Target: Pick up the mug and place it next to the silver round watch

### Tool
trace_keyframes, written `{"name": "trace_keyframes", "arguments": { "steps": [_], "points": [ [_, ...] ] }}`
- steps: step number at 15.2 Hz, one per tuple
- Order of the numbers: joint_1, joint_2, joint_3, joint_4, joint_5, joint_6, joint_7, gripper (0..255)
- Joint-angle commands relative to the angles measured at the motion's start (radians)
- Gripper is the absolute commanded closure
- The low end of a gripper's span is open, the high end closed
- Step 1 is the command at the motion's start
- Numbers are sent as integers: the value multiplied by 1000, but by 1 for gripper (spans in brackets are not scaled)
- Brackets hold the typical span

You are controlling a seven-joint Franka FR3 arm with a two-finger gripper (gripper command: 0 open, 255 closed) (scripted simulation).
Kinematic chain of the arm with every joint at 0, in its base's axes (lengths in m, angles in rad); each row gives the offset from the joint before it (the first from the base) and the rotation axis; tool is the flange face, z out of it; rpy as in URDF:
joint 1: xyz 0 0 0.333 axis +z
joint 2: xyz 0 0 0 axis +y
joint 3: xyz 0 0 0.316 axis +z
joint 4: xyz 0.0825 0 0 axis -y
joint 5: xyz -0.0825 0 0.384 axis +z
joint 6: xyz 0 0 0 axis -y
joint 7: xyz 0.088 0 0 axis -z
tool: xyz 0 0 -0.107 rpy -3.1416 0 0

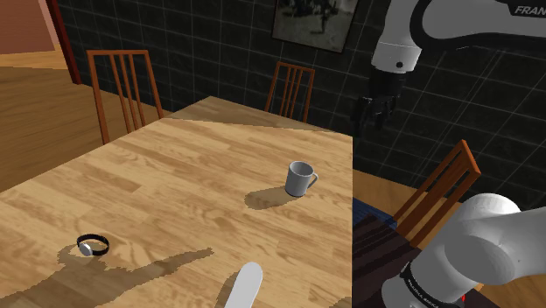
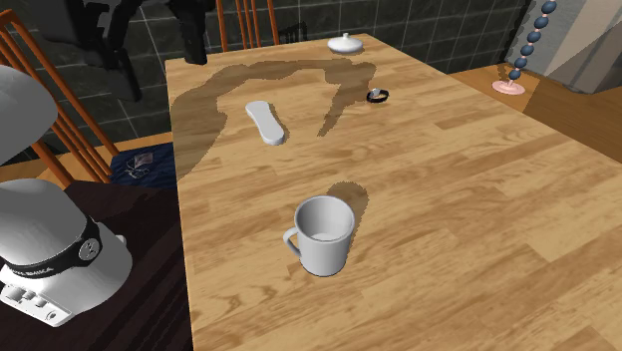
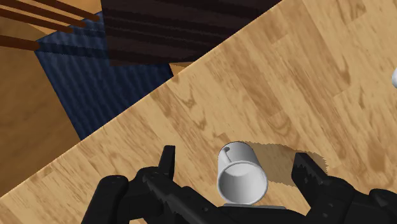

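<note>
The all-black two-finger claw [image 3: 236, 167] is open, its fingers standing well apart, and in the shoulder view it [image 1: 372, 109] hangs high above the light wooden tabletop [image 1: 175, 175], over the edge nearest the arm's stand. Seen along the claw, the small pale grey mug [image 3: 240, 175] sits in the gap between the fingers, but it is far below them and neither finger touches it, so nothing is held. The mug [image 1: 299, 178] stands upright with its mouth open to the ceiling, near that same tabletop edge, and the second exterior view shows its handle on the stand's side [image 2: 322, 234]. The step in hand looks like the approach before the grasp. The next move probably calls for a straight descent that keeps the mug centred, with the fingers set across the body and clear of the handle before they close. The silver round watch with its dark strap [image 1: 91, 244] lies well apart from the mug, across the tabletop. A white oblong object [image 2: 265, 122] rests on the stand's side of the line between the two, nearer the watch [image 2: 378, 96], so the carry would likely pass clear of it and leave bare wood beside the watch for the set-down.
</note>
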Motion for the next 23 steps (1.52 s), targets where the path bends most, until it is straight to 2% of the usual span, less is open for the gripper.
{"name": "trace_keyframes", "arguments": {
  "steps": [1,9,17,20,23],
  "points": [
    [0,0,0,0,0,0,0,0],
    [7,175,65,-91,22,289,79,0],
    [1,434,129,-86,1,563,172,0],
    [-4,546,150,-58,-26,653,216,0],
    [-5,579,153,-67,-36,694,226,0]
  ]
}}
